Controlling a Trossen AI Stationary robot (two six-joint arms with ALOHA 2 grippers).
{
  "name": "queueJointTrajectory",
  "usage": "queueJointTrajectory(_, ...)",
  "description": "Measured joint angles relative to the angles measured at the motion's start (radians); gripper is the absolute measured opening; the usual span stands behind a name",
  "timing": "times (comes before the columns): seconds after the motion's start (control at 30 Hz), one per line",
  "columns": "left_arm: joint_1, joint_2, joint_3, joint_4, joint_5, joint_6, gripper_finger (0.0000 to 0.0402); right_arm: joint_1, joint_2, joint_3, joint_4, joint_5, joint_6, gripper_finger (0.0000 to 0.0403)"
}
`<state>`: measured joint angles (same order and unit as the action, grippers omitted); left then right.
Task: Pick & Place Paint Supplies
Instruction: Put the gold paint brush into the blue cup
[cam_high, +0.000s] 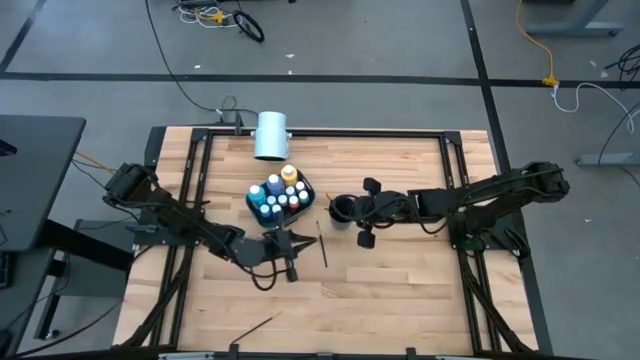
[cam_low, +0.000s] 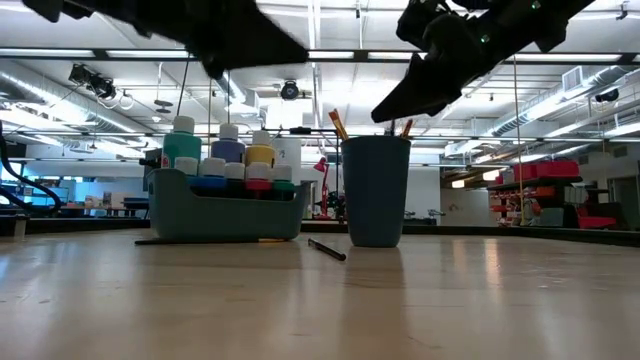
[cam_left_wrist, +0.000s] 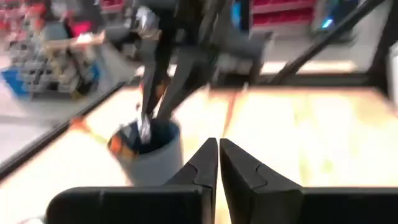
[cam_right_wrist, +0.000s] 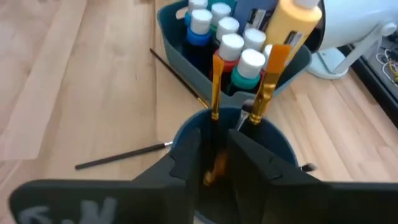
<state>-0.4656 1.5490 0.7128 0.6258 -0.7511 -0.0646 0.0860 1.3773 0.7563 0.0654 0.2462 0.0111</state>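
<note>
From above, a dark teal caddy (cam_high: 308, 193) sits mid-table holding the paint bottles (cam_high: 279, 195), with a large white cylinder (cam_high: 271, 135) lying behind it near the far edge. Just beside the caddy stands a dark cup (cam_high: 341, 210), and the right gripper (cam_high: 352, 208) hangs right over it. A dark-handled paintbrush (cam_high: 321, 243) lies on the wood between caddy and cup, and another brush (cam_high: 256, 326) lies well apart near the front edge. The left gripper (cam_high: 290, 252) hovers in front of the caddy, close to the first brush. At table height, the bottles (cam_low: 228, 160) rise above the caddy wall (cam_low: 225, 215), the cup (cam_low: 375, 190) stands beside it with orange brush tips (cam_low: 336, 123) poking out, and the loose paintbrush (cam_low: 327, 249) lies in front; both arms hang as dark shapes overhead. The left wrist camera shows its fingers (cam_left_wrist: 200, 163) pressed together on nothing, facing the cup (cam_left_wrist: 149, 152) and the other arm. The right wrist camera shows its fingers (cam_right_wrist: 186, 158) partly open over an orange-handled brush (cam_right_wrist: 215, 87) standing in the cup (cam_right_wrist: 283, 146), a second orange brush (cam_right_wrist: 267, 87) beside it, the bottles (cam_right_wrist: 233, 43) just beyond, and a dark brush (cam_right_wrist: 121, 155) on the table.
</note>
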Motion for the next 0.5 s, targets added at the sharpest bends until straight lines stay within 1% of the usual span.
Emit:
queueJointTrajectory(0.07, -0.004, 0.0, 0.0, -0.069, -0.018, -0.05, 0.0033, 0.0, 0.0, 0.0, 0.009, 0.0, -0.01, 0.0092)
queueJointTrajectory(0.17, -0.009, 0.0, 0.0, -0.106, 0.0, -0.107, 0.0045, 0.0, 0.0, 0.0, 0.033, 0.0, -0.026, 0.0107)
queueJointTrajectory(0.37, -0.013, 0.0, 0.0, -0.12, 0.156, -0.15, 0.0072, 0.001, 0.0, 0.0, 0.154, 0.0, -0.073, 0.0128)
queueJointTrajectory(0.5, -0.014, 0.0, 0.0, -0.121, 0.261, -0.234, 0.0091, 0.016, 0.0, 0.0, 0.23, -0.003, -0.071, 0.0137)
